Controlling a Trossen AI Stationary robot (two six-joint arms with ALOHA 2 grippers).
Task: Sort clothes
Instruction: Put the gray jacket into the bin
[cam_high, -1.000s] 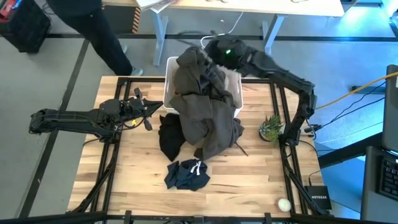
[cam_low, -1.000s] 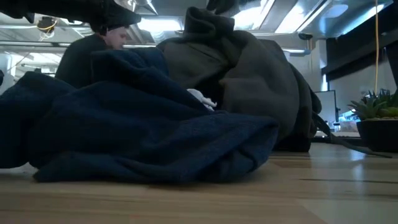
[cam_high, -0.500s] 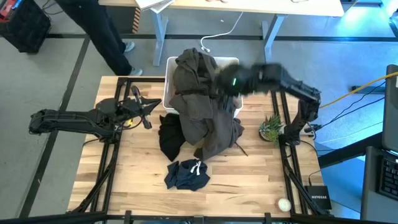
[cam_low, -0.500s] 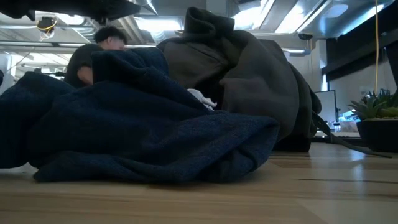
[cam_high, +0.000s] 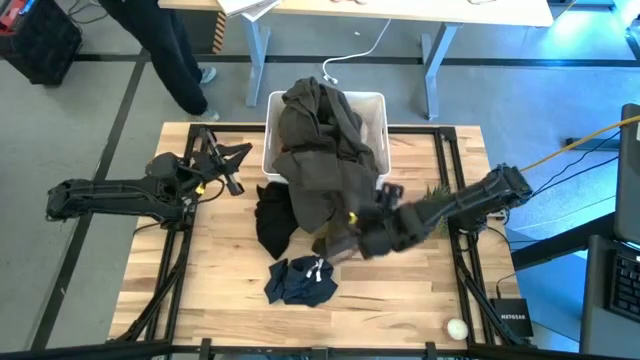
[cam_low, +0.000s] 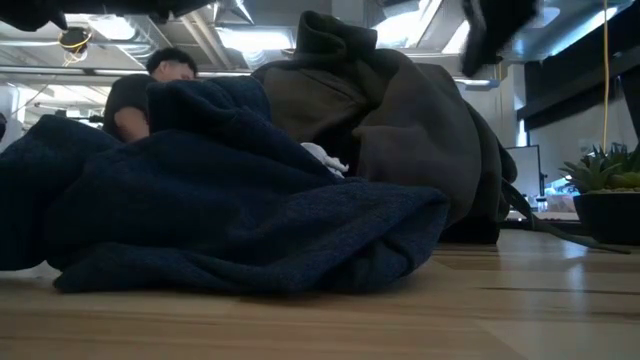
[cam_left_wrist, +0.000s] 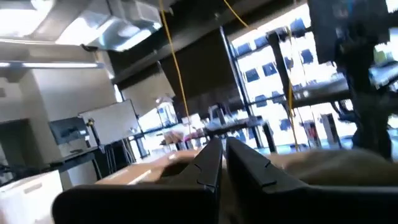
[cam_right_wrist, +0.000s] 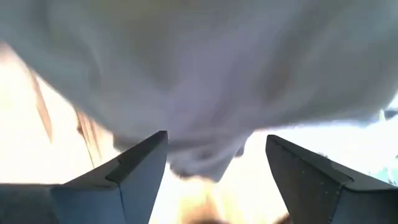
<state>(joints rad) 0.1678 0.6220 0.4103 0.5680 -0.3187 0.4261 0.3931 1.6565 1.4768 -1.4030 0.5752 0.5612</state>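
I have the right end effector (cam_high: 352, 240) low over the counter (cam_high: 420, 290), at the near edge of the big olive-grey garment (cam_high: 325, 160). In the right wrist view its fingers (cam_right_wrist: 134, 171) stand wide apart with fabric filling the space ahead, nothing held. The left end effector (cam_high: 232, 165) waits by the left side of the white bin (cam_high: 377, 105); from its own wrist view the fingers (cam_left_wrist: 208, 163) look nearly closed, with only a thin gap and nothing between them.

The olive-grey garment is heaped in the bin and spills over its near wall onto the counter. A black garment (cam_high: 270, 215) lies touching its left edge, and the small navy garment (cam_high: 300, 282) with the white drawstring (cam_high: 318, 268) sits apart, nearer the front.

I judge the olive-grey piece the awkward one: soft, bulky, fairly heavy for cloth, and it will drag on the bin wall and could tip the bin if pulled sideways. I would pinch a thick fold at its near hem, where it lies on the wood, and lift upward. The black garment touches it, so I expect it may cling and come along. The navy one looks light and limp; any bunched ridge away from the drawstring should hold.
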